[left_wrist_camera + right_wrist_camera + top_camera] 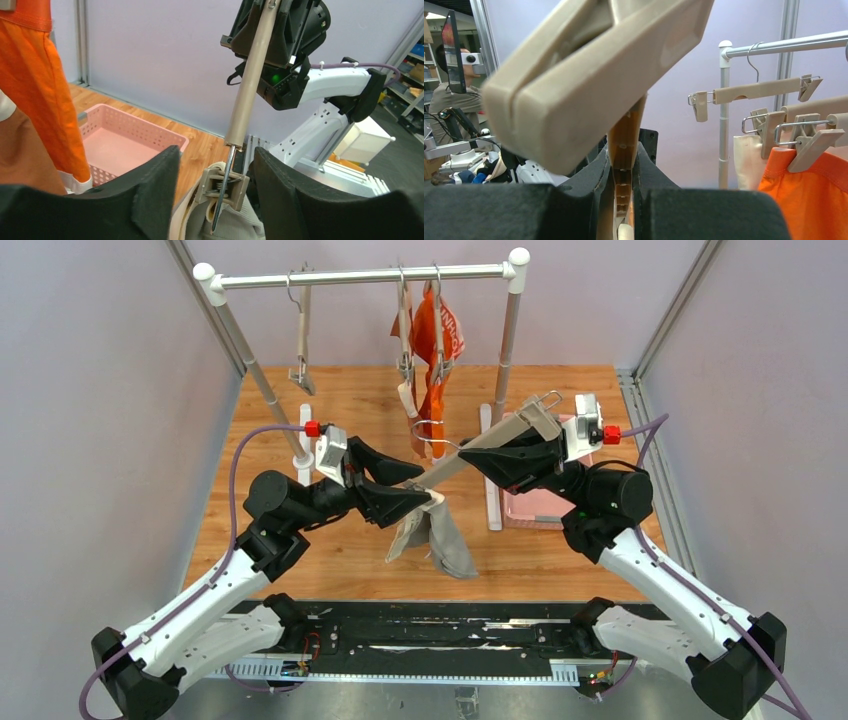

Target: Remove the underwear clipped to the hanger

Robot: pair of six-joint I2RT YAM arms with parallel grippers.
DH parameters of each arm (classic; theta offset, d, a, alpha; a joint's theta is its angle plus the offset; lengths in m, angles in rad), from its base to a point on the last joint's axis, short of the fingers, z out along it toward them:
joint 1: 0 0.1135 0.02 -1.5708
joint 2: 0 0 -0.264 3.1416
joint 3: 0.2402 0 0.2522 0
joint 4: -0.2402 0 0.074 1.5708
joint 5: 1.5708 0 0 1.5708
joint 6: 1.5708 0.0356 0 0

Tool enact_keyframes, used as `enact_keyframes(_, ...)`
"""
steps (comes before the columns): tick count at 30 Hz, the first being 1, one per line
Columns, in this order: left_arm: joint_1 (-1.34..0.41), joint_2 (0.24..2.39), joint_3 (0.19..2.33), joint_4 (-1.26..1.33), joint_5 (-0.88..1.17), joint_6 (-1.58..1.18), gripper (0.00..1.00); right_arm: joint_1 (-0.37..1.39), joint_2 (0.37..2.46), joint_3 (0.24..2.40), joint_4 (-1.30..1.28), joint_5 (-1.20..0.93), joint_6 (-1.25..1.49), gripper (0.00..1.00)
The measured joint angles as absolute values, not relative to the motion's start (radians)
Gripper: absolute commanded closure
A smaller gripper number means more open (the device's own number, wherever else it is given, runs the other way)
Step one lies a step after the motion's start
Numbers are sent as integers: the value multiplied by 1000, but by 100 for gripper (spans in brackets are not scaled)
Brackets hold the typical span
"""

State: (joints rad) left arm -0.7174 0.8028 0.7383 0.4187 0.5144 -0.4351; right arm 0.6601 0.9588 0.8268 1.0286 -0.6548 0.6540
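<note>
My right gripper [497, 455] is shut on a beige clip hanger [478, 446], held off the rail and tilted down to the left. In the right wrist view the fingers [594, 180] pinch the hanger bar [625, 135]. The grey-beige underwear [432, 532] with a cream waistband hangs from the hanger's lower clip [225, 186]. My left gripper [424, 487] is open with one jaw on each side of that clip [215, 167], apart from it. The orange underwear [437, 340] and the rust-brown underwear [20, 155] hang clipped on hangers on the rail.
A clothes rail [365, 278] on two posts stands at the back, with an empty hanger [302, 340] on its left. A pink basket [530, 505] sits on the wooden table under my right arm; it also shows in the left wrist view [125, 145].
</note>
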Motion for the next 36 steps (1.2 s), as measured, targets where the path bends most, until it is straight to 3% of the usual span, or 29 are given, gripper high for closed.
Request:
enact_keyframes(5, -719, 801, 735, 418, 543, -424, 96, 660, 960, 827, 1018, -654, 649, 99)
enact_keyframes(6, -719, 801, 735, 418, 553, -422, 100, 660, 960, 827, 1016, -654, 649, 99)
enact_keyframes(8, -720, 799, 733, 422, 573, -414, 98, 660, 961, 827, 1012, -649, 653, 99)
enact_keyframes(11, -720, 796, 733, 424, 585, -406, 69, 660, 961, 827, 1011, -650, 656, 100)
enact_keyframes(13, -720, 796, 733, 424, 586, -401, 55, 660, 962, 827, 1011, -650, 657, 99)
enact_keyframes(17, -720, 797, 734, 415, 579, -401, 48, 668, 962, 827, 1011, -650, 651, 100)
enact_keyframes(27, -720, 825, 814, 415, 580, -393, 49, 678, 962, 827, 1000, -651, 645, 100)
enact_keyframes(36, -721, 910, 832, 416, 612, -405, 65, 685, 966, 827, 983, -651, 625, 99)
